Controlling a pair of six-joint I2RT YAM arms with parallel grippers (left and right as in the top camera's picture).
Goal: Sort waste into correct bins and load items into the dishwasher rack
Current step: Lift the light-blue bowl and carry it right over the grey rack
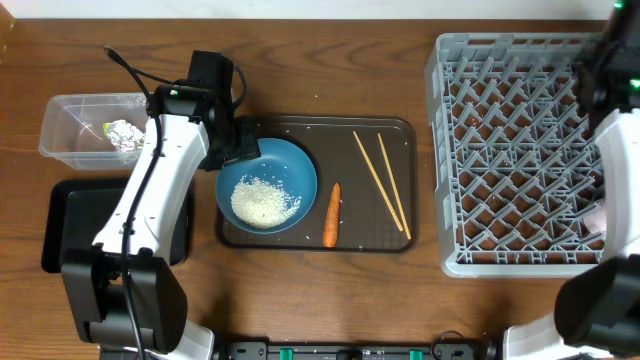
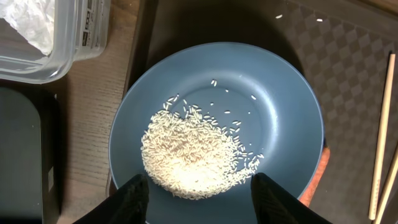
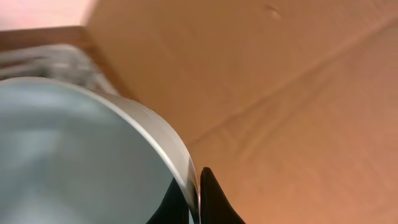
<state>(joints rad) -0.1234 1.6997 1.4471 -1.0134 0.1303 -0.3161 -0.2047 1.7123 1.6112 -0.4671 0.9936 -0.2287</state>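
Note:
A wide dark-blue bowl [image 1: 290, 165] sits on the brown tray and holds a heap of white rice [image 1: 265, 201]. My left gripper [image 1: 240, 150] hovers over the bowl's left rim. In the left wrist view it [image 2: 199, 177] is open, its fingers either side of the rice [image 2: 193, 143] in the bowl [image 2: 280, 112]. An orange carrot [image 1: 332, 214] and wooden chopsticks [image 1: 380, 180] lie on the tray to the right. My right gripper [image 3: 196, 186] is shut on the rim of a light-blue bowl [image 3: 74, 155]. The right arm [image 1: 610, 80] is over the grey rack [image 1: 510, 150].
The clear tub [image 1: 70, 125] at far left holds a foil ball [image 1: 125, 135] and a yellow-green wrapper; white crumpled paper [image 2: 28, 22] shows in it. The black tray [image 1: 65, 215] lies below it, partly under my left arm. The dark-brown serving tray [image 1: 370, 235] is mid-table.

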